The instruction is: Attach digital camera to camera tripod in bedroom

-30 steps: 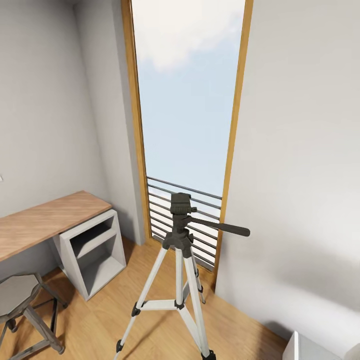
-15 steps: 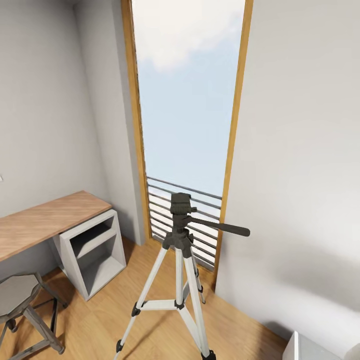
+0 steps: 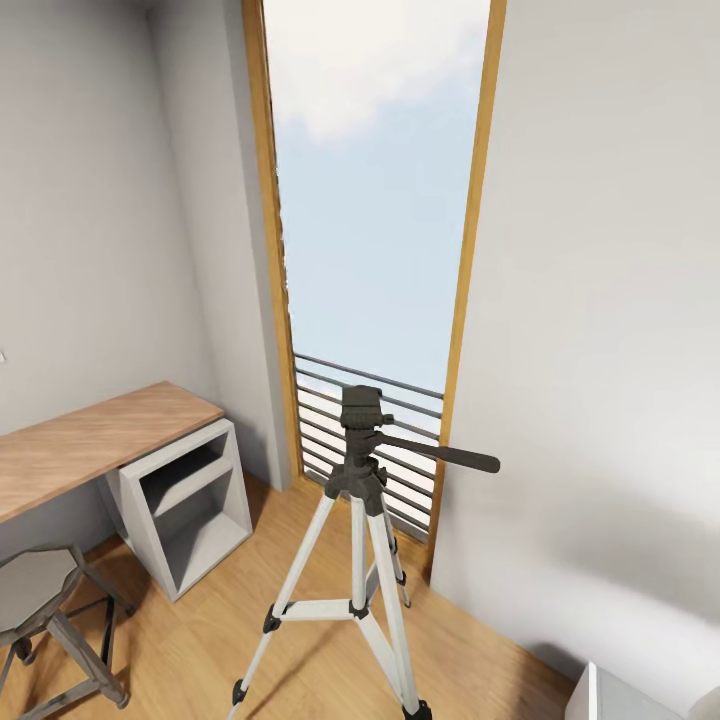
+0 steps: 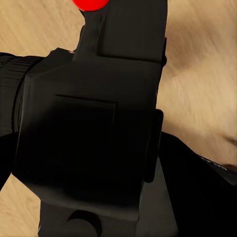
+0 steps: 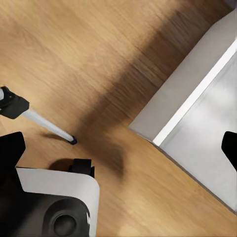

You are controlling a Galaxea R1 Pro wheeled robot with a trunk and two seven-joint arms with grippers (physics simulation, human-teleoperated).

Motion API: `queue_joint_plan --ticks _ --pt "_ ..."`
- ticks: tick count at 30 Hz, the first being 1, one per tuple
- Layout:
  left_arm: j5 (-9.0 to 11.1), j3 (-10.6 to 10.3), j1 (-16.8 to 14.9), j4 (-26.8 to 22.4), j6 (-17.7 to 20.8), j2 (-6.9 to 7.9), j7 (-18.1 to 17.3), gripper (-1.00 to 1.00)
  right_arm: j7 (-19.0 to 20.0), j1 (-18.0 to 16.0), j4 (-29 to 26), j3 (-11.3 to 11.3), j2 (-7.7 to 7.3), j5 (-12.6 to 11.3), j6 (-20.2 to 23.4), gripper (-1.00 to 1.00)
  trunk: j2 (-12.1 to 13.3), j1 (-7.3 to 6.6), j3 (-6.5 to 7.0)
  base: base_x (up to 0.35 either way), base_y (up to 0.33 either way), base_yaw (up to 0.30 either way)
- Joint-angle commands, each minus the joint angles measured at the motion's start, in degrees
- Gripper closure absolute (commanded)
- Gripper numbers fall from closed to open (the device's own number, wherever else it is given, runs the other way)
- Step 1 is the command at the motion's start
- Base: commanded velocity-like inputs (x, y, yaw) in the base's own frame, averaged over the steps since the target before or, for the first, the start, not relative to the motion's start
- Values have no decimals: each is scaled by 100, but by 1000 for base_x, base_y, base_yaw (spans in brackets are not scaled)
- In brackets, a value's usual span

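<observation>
**Held item.** Digital camera [image 4: 94, 128], black body with red dot on top, seen very close in the left wrist view with plank floor behind it. The left hand appears to be grasping it, though its fingers cannot be made out against the dark body. Judged: camera in hand and not yet brought to the mount.

**Right hand.** Dark finger tips at the picture's edges in the right wrist view, spread wide with nothing between them: released. Beneath it lie the floor, a tripod leg end and a grey-white cabinet corner.

**Near left.** Octagonal stool [image 3: 35, 590].

**Centre.** Camera tripod [image 3: 358, 545], standing on the wood floor [image 3: 200, 650], head bare, pan handle pointing right.

**Left, farther.** Wood-topped bench [image 3: 90, 440] with grey shelf unit.

**Far.** Tall window [image 3: 375, 200] with railing.

**Change.** None noted: head view matches both earlier pictures, tripod and furniture in identical places. Judged a pause ahead of raising the camera to the tripod head.
</observation>
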Motion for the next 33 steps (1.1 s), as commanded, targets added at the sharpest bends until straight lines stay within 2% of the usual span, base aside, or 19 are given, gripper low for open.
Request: queue_joint_plan --ticks 1,14,21,22,26,33 --pt "42 -53 -4 1 -15 -2 12 100 7 -20 -28 0 -17 56 18 -100 -7 1 -9 0 0 0" --pt "63 -50 -4 8 -16 -3 12 100 33 -281 -449 -15 15 15 435 -100 -7 1 -9 0 0 0" --pt "63 -52 -3 10 -16 -1 12 100 32 -511 -677 81 144 151 660 -100 -7 1 -9 0 0 0" --pt "64 -51 -3 10 -16 1 12 100 36 -521 -3559 99 158 201 2083 -100 -7 1 -9 0 0 0" --pt "61 -55 -2 10 -16 0 12 100 125 -536 -3693 133 208 239 2114 -100 -7 1 -9 -10 0 0" --pt "63 -54 -3 10 -13 -27 12 100 742 -541 -3972 117 271 244 1960 -100 -7 1 -9 -214 0 0"
